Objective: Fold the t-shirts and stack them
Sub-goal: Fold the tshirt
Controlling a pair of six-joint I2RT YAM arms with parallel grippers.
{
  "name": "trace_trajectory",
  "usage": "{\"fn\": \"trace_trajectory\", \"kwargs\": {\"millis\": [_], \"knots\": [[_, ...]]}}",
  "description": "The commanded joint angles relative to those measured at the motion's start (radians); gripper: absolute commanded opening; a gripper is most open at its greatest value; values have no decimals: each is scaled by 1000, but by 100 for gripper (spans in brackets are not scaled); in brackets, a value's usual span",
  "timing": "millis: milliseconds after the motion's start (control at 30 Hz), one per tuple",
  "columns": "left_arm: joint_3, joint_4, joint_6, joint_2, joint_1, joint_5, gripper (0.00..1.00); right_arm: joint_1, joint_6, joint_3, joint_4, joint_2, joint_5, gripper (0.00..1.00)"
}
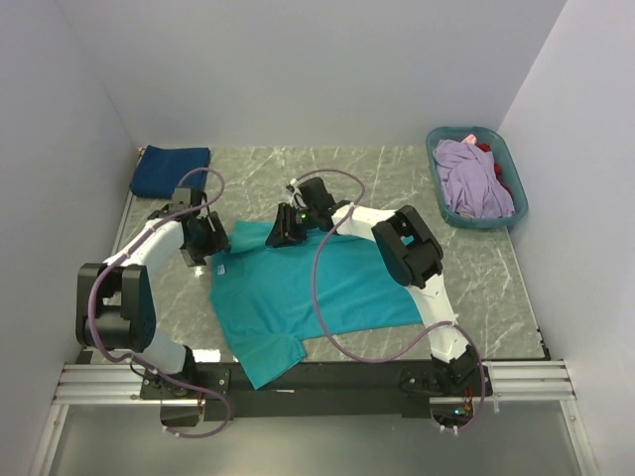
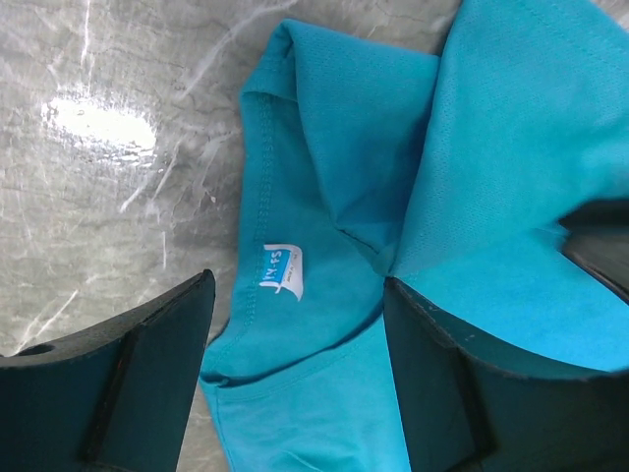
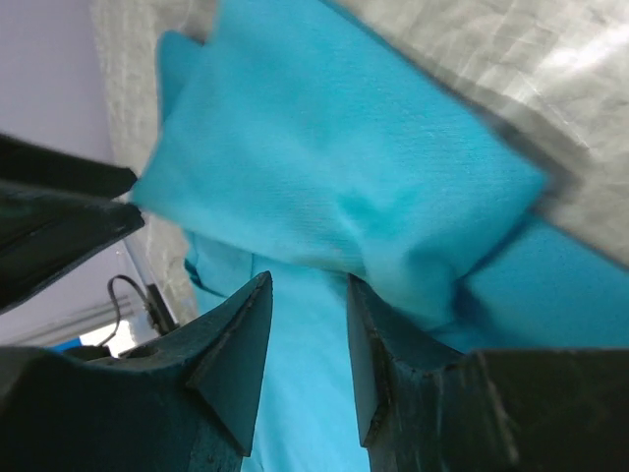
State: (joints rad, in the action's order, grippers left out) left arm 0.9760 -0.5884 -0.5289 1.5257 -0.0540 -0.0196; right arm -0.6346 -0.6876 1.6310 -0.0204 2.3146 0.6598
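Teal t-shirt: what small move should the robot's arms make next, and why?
Probably shut the left gripper on the collar of the teal t-shirt: its jaws stand open astride that edge, while the right gripper sits at a fold, so both could lift together.

the turquoise t-shirt (image 1: 308, 288) is plain, its neck label (image 2: 282, 270) white with blue print. the navy t-shirt (image 1: 171, 169), lavender t-shirt (image 1: 471, 178) and red t-shirt (image 1: 499, 174) are plain too. the basket (image 1: 434, 151) is teal-blue, the tabletop (image 1: 486, 268) grey-green marble veined white.
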Motion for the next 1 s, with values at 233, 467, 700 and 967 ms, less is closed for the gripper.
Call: {"fn": "trace_trajectory", "kwargs": {"millis": [233, 467, 700, 967], "knots": [[15, -71, -43, -196, 36, -22, 74, 3, 14, 20, -46, 34, -45, 44], [72, -61, -54, -250, 79, -49, 74, -16, 65, 42, -102, 9, -55, 44], [197, 16, 7, 1, 66, -177, 76, -40, 187, 153, -240, -92, -135, 45], [453, 27, 38, 321, -23, -131, 68, -45, 223, 176, -227, -138, -170, 45]]}}
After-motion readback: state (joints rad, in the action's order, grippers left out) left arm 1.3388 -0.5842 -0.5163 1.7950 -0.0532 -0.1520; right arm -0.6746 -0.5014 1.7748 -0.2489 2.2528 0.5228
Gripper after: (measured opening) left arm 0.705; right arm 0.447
